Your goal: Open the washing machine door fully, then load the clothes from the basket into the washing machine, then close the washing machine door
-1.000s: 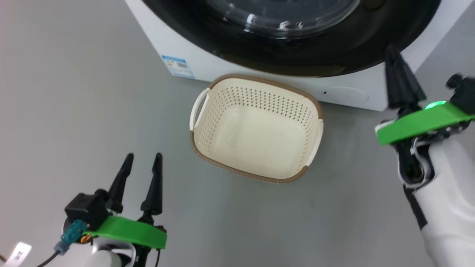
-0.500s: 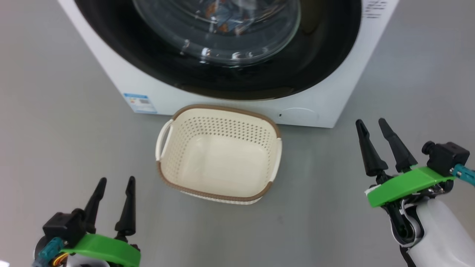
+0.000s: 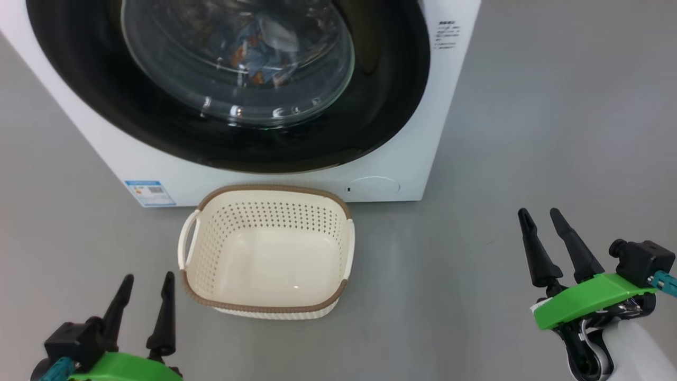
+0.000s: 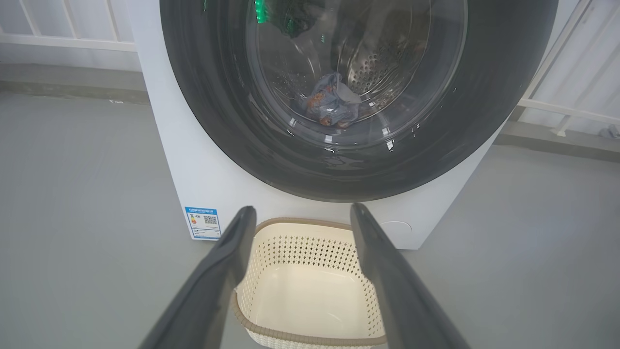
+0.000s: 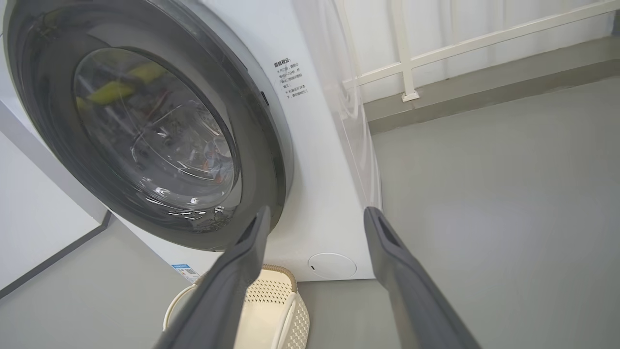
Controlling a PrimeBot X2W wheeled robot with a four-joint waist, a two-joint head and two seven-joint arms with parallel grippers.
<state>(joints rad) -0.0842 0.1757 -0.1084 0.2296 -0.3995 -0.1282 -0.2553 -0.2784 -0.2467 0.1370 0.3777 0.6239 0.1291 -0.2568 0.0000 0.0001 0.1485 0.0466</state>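
By washer (image 3: pixel 402 159), basket (image 3: pixel 264 217) long axis L-R

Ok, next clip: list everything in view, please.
washing machine: one, white, on the floor ahead
washing machine door: one, black rim with clear glass, shut on the machine's front
clothes: small bundle, blue-grey with orange, inside the drum behind the glass
basket: one, cream with brown rim, empty, on the floor before the machine
label sticker: one, blue, machine's lower left corner
round cover: one, white, machine's lower right corner
railing: one, white, behind the machine
left gripper: one, black fingers, open, lower left of head view
right gripper: one, black fingers, open, lower right
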